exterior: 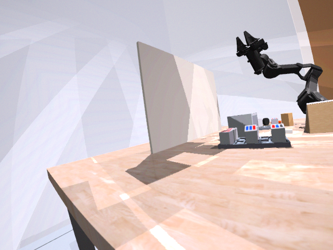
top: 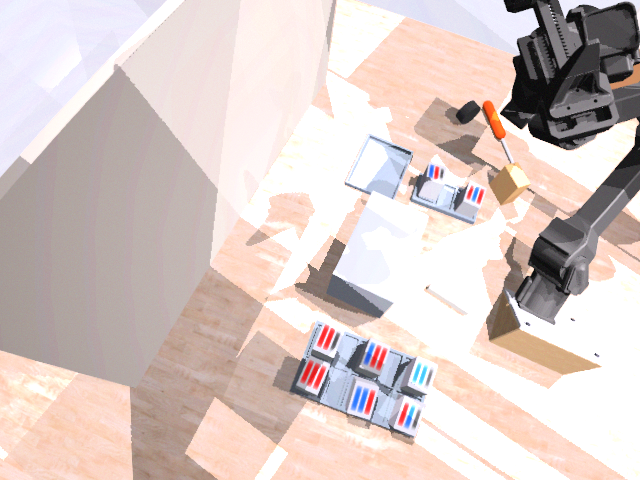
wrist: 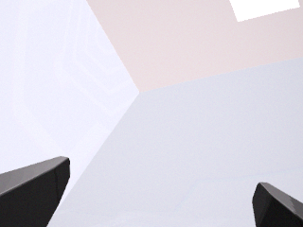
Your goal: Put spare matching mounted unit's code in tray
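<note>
Near rack (top: 361, 382): six coded spares sit in a grey holder at the near side of the table (exterior: 215, 194).
Mounted unit (top: 379, 253): white block at centre, just beyond the rack; its back code cannot be read.
Tray (top: 379, 166): beyond the unit, left of a small rack (top: 447, 193) with two spares.
Gripper (exterior: 247, 42): raised high at far right, fingers spread wide, holding nothing.
Board (exterior: 175, 97): upright panel at left.

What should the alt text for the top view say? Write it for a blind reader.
A wooden table holds a rack of six small striped blocks, a white box behind it, an empty tray and a smaller rack with two blocks. A black robot arm rises at right, beside a tall pale panel at left.
</note>
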`<state>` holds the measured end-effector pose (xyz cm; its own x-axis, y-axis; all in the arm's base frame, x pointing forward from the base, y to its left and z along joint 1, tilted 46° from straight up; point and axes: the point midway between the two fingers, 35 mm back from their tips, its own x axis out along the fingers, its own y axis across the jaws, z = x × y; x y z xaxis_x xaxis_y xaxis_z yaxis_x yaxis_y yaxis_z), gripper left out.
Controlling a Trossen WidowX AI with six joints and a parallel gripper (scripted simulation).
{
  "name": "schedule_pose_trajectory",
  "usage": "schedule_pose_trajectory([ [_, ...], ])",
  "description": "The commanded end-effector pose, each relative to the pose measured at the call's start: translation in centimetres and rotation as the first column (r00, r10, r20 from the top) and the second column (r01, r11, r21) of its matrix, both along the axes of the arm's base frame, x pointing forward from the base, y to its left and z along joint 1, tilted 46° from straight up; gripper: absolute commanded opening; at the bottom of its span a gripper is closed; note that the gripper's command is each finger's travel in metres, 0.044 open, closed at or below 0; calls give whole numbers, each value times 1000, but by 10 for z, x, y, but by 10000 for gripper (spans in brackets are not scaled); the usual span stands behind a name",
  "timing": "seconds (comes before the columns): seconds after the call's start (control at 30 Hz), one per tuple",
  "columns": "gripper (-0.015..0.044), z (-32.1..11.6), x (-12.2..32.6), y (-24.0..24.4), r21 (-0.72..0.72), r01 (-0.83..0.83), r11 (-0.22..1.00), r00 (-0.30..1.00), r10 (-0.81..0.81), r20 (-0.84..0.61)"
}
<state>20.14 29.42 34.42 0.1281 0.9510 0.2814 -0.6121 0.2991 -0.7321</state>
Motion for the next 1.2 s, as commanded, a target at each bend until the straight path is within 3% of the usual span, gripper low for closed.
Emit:
schedule_pose_trajectory([
  [0.0, 426, 0, 0, 0, 0, 0, 1000, 1000, 0, 0],
  [0.2, 440, -1, 3, 1, -4, 4, 1000, 1000, -4, -16],
  [0.33, 440, -27, 50, 19, -106, 89, 990, 944, -118, -308],
  [0.5, 440, -82, 109, 31, -300, 197, 933, 697, -348, -627],
  [0.63, 440, -136, 144, 27, -493, 257, 831, 386, -556, -736],
  [0.87, 440, -209, 168, -3, -761, 271, 590, -83, -773, -629],
  [1.17, 440, -270, 163, -77, -986, 152, 67, -572, -808, -143],
])
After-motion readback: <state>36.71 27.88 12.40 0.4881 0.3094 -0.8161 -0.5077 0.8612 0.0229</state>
